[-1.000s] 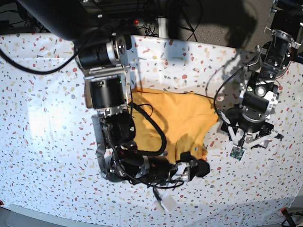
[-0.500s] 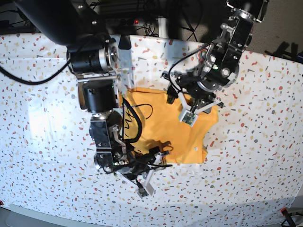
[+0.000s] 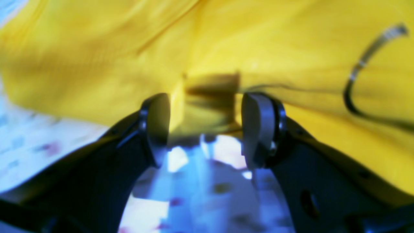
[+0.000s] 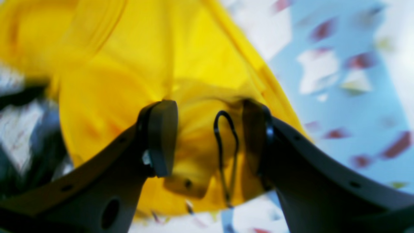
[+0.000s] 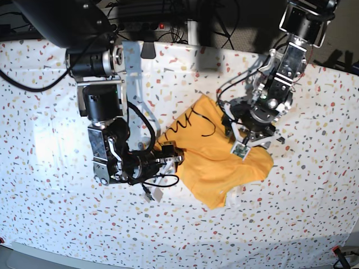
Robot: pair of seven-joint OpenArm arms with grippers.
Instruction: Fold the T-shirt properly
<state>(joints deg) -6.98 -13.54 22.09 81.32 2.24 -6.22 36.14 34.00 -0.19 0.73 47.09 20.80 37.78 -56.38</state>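
Both grippers' fingers (image 3: pixel 158 126) (image 4: pixel 161 136) gape around T-shirt (image 5: pixel 219 168) folds.

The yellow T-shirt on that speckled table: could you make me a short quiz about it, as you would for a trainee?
1. True or false: the T-shirt lies flat and neatly folded on the speckled table cover.
2. What colour is the lettering on the T-shirt? A: white. B: black. C: red.
3. How many pincers are at the T-shirt?

Key
1. False: it is rumpled and unfolded.
2. B.
3. Two: the left pincer and the right pincer, each with its jaws apart over the cloth.
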